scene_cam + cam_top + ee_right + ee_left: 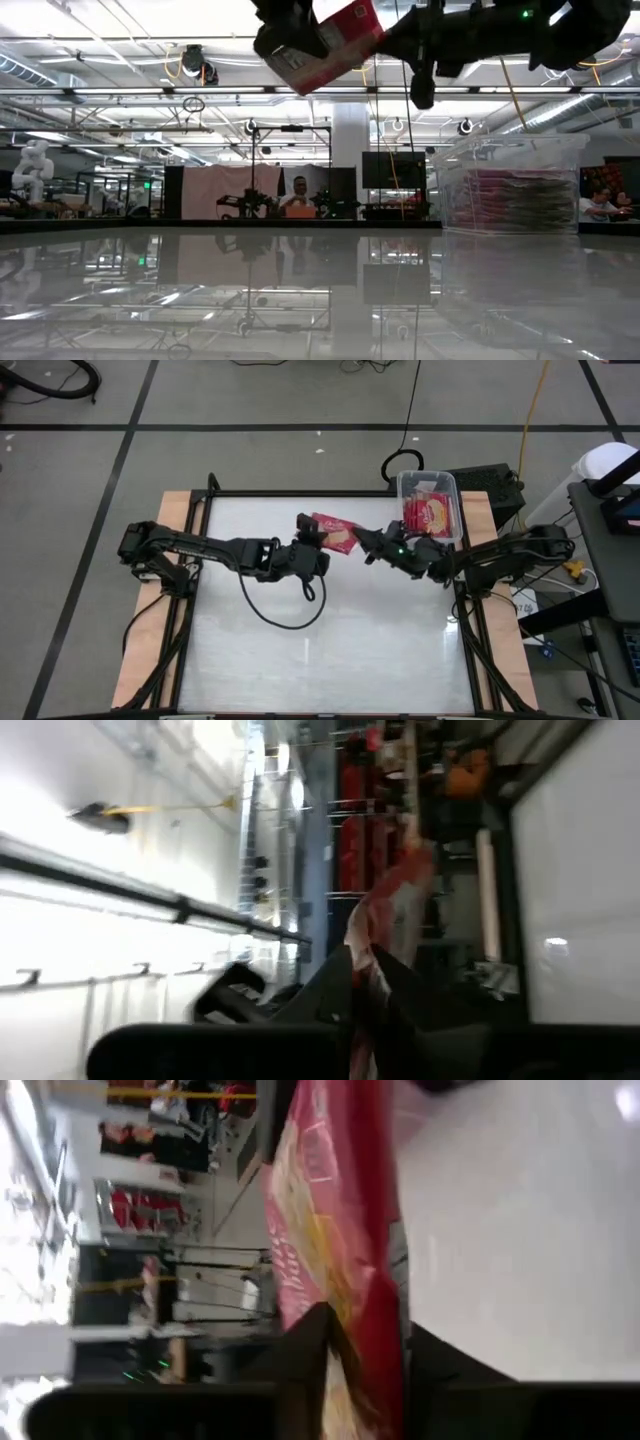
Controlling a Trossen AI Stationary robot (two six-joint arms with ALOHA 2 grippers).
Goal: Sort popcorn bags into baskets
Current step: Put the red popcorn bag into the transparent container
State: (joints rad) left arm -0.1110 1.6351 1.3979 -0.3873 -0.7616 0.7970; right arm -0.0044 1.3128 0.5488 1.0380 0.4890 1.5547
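One red popcorn bag [337, 532] with a yellow popcorn picture hangs in the air between both grippers, over the far middle of the table; in the low view the bag [335, 38] is high above the tabletop. My left gripper [318, 544] is shut on its left end, and my right gripper [362, 541] is shut on its right end. The clear plastic basket [428, 480] stands at the table's far right corner with several red packets [430, 512] stacked inside; the low view shows the basket [510, 185] resting on the table. My left gripper pinches the bag's near-left end [362, 1342] between its two fingers [300, 1365], coming level from the table's left. The bag is lifted clear and stands on edge, tilted, stretching away from the fingers. My right gripper pinches the opposite, right end of the bag [372, 970] between its two fingers [330, 992], coming level from the table's right. The bag shows edge-on between them, clear of the table.
A black cable [285, 610] loops below the left arm over the white tabletop [330, 650]. The table has a black frame and wooden side strips [150, 620]. Room equipment and people show far behind in the low view.
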